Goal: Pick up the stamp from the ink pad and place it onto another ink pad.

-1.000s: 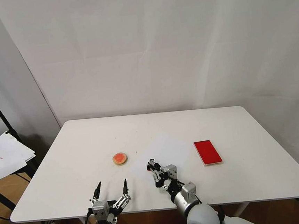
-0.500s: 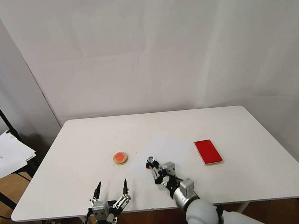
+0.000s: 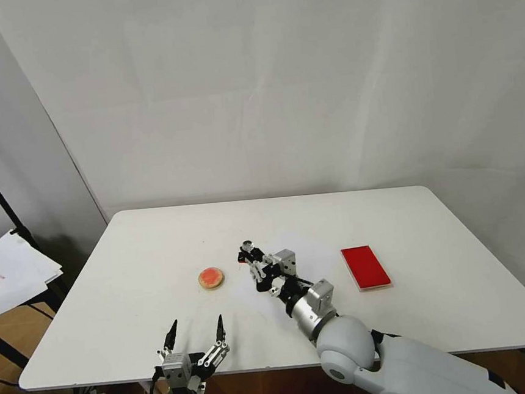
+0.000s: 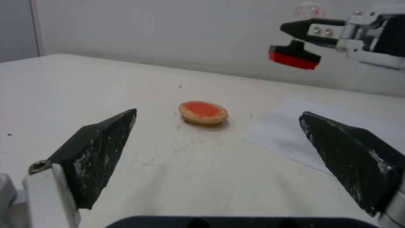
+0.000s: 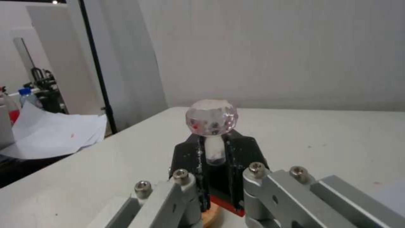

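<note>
My right gripper [image 3: 255, 262] is shut on the stamp [image 3: 246, 251], a black base with a clear round knob [image 5: 212, 117] and a red inked underside [image 4: 294, 60]. It holds the stamp upright in the air, just right of and beyond the small round ink pad [image 3: 211, 278] with its tan rim and orange-red centre [image 4: 203, 113]. A sliver of that pad [image 5: 209, 218] shows below the stamp in the right wrist view. The flat red rectangular ink pad [image 3: 365, 267] lies bare at the right. My left gripper [image 3: 195, 329] rests open near the table's front edge, its fingers [image 4: 99, 148] pointing at the round pad.
A white paper sheet [image 3: 289, 262] lies on the white table [image 3: 131, 306] between the two pads, under my right arm. A stand with loose papers [image 3: 6, 274] sits off the table's left side. A white wall backs the table.
My right arm has carried the stamp away from the front of the paper, up and to the left, closer to the round pad. The left gripper has stayed put.
</note>
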